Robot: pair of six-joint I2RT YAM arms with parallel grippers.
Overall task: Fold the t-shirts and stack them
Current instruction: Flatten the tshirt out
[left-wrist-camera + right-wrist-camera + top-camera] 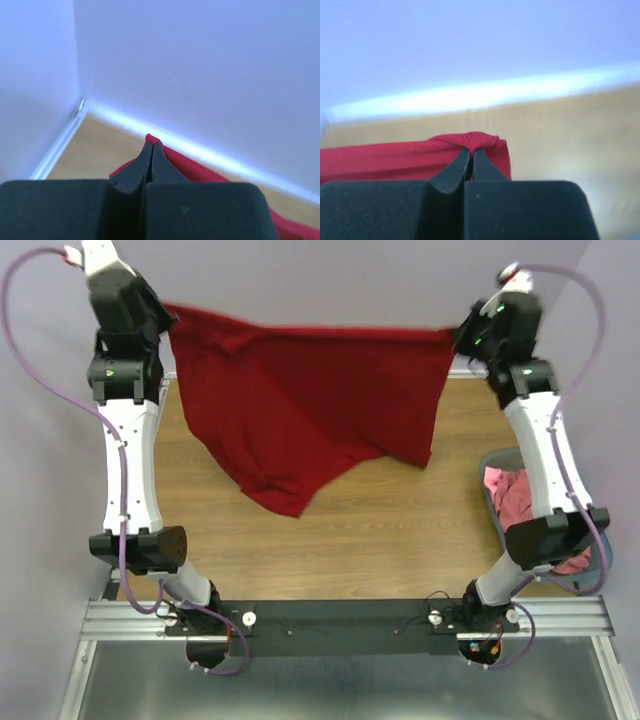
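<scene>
You are near the start of the job. The red shirt (300, 400) is held up over the table (400, 540), stretched between the two arms at the far side. Its top edge runs almost straight from one gripper to the other, and the rest drops in an uneven point toward the middle. Whether the lowest tip touches the wood I cannot tell.

The left gripper (151, 146) is closed on one end of that top edge; in the left wrist view the red cloth comes out just at the tips. The right gripper (471, 150) is closed on the other end, with a small bunch of cloth pinched between the jaws.

So the shirt is picked and spread, but no fold is made and it is not yet laid flat. No folded shirt lies on the table, and I see no stack. In the basket (492, 465), beside the right arm, pink shirts (510, 498) lie crumpled — how many I cannot say, because the arm hides part of them.

What is left, in my judgement: lay the red shirt flat, fold it, set it down as the base of the stack — then do the same with each pink one.
</scene>
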